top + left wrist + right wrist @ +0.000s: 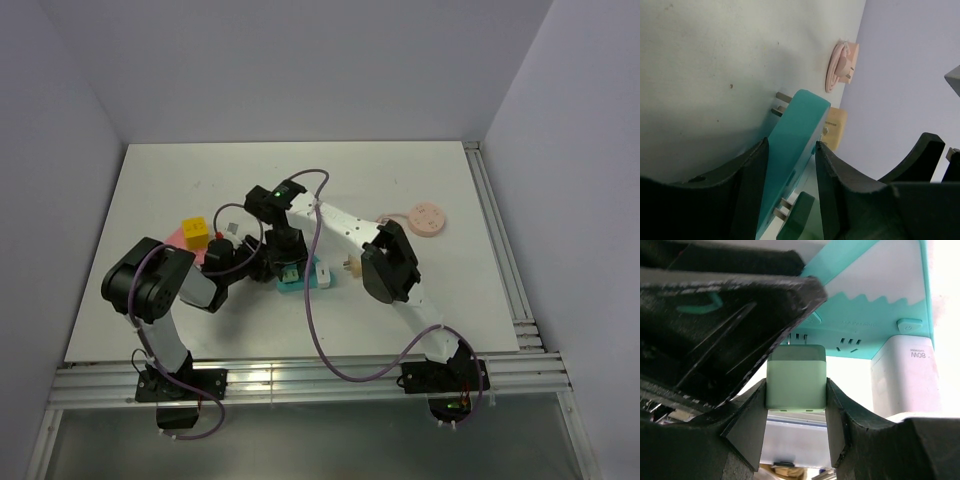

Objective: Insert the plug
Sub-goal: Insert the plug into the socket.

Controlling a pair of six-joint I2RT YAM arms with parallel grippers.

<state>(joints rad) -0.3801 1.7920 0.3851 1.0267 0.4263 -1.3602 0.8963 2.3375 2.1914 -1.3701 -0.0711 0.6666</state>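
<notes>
A teal power strip (297,281) lies on the table, tilted up in the left wrist view (795,130). My left gripper (791,142) is part open around the strip's end, one finger on each side. My right gripper (796,385) is shut on a pale green plug (796,376), which appears as a darker green block in the left wrist view (797,215). The plug's metal prongs (782,207) point at the strip's face and still show between plug and strip. In the right wrist view the prongs (797,337) meet a socket on the strip (865,300). Both grippers meet over the strip in the top view.
A white adapter block (905,370) is plugged into the strip beside the green plug. A beige plug (352,266) lies just right of the strip. A pink round disc (428,220) sits further right. A yellow cube (194,232) stands on a pink mat to the left.
</notes>
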